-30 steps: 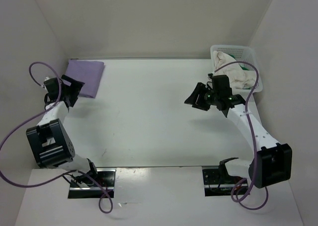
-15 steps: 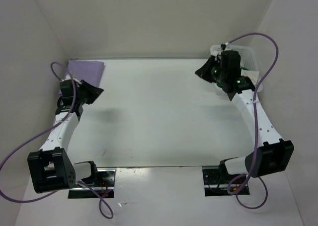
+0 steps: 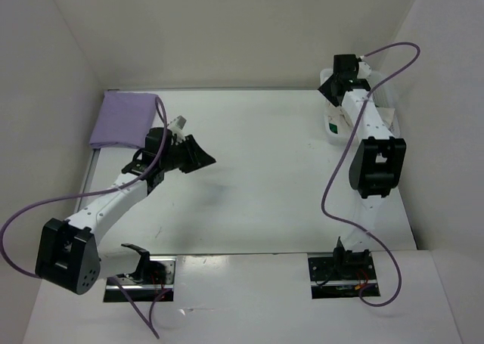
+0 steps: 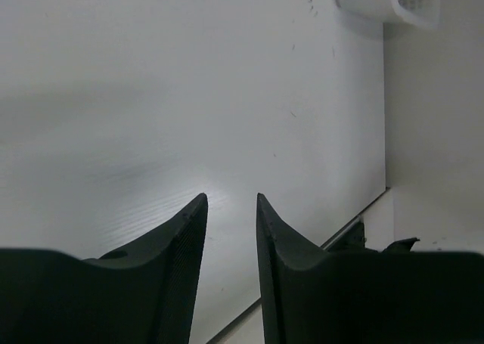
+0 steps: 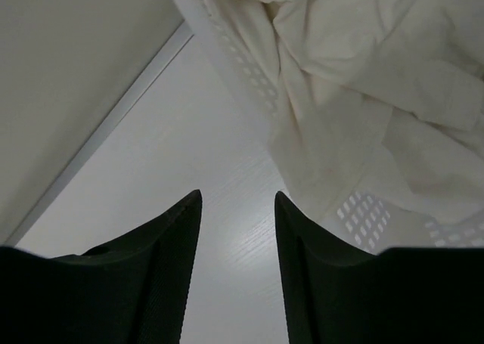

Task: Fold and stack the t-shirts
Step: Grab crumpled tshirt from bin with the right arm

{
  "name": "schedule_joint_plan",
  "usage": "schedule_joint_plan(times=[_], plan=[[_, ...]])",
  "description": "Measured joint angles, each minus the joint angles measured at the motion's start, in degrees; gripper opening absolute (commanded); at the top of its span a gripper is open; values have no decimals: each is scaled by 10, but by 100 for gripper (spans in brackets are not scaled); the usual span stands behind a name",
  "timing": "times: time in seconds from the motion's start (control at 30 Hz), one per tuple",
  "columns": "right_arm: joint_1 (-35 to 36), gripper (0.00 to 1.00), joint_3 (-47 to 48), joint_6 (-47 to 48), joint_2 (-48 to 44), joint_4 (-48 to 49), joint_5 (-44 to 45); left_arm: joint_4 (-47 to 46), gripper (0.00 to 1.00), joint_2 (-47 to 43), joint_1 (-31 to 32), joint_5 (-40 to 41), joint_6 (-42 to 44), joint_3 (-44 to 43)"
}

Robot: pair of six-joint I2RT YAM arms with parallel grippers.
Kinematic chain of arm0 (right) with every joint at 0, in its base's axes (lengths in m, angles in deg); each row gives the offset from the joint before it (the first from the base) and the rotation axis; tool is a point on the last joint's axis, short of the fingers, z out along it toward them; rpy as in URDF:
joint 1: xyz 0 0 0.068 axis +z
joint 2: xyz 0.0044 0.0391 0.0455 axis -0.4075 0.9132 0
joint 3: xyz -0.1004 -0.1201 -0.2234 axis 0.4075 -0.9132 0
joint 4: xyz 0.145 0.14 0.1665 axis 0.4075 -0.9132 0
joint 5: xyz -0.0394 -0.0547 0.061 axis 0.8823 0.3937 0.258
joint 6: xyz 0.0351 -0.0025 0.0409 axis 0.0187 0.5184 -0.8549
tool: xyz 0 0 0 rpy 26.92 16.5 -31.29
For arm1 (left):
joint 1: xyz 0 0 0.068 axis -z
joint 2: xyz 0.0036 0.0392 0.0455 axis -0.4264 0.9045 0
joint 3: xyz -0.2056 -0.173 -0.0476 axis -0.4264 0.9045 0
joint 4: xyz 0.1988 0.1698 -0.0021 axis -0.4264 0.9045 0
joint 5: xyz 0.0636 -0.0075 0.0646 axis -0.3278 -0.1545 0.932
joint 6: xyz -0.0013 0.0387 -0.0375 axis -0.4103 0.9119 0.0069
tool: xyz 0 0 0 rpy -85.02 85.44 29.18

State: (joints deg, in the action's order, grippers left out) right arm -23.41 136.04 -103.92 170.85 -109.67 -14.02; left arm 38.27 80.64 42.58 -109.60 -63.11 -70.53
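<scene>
At the far right corner, my right gripper (image 5: 238, 196) hangs just beside the white plastic lattice basket (image 5: 363, 217). Its two dark fingers are spread with only bare table showing between them, so they pinch nothing. The crumpled cream-white cloth t-shirt (image 5: 355, 72) lies heaped in that basket, and a fold of it spills over the rim towards my fingers.

The folded lavender-purple cloth t-shirt (image 3: 121, 119) lies flat in the far left corner of the white table (image 3: 265, 178), well apart from both hands. My left gripper (image 4: 231, 199) hovers over bare table left of the middle. Its fingers are parted by a narrow gap and carry nothing.

I judge the purple shirt finished and the cream one next, so the step in hand is fetching it from the basket. For that my right fingers must come over the rim onto a thick fold, pinch it, and lift it clear of the lattice. My left hand is placed to help spread it in the middle.

I can read no brand, label or writing anywhere.
</scene>
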Motion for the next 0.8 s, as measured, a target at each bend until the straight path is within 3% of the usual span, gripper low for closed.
schedule_joint_plan(times=[0.17, 0.37, 0.53, 0.8], plan=[[-7, 59, 87, -37, 99, -8, 9, 4, 42, 0, 43, -1, 14, 2], [-13, 59, 207, -66, 177, -11, 23, 7, 45, 3, 91, -2, 15, 2], [-16, 51, 330, -78, 256, -24, 46, 7, 45, 26, 96, -1, 15, 2], [-42, 50, 591, -103, 416, -107, 49, 12, 45, 48, 96, 1, 14, -2]])
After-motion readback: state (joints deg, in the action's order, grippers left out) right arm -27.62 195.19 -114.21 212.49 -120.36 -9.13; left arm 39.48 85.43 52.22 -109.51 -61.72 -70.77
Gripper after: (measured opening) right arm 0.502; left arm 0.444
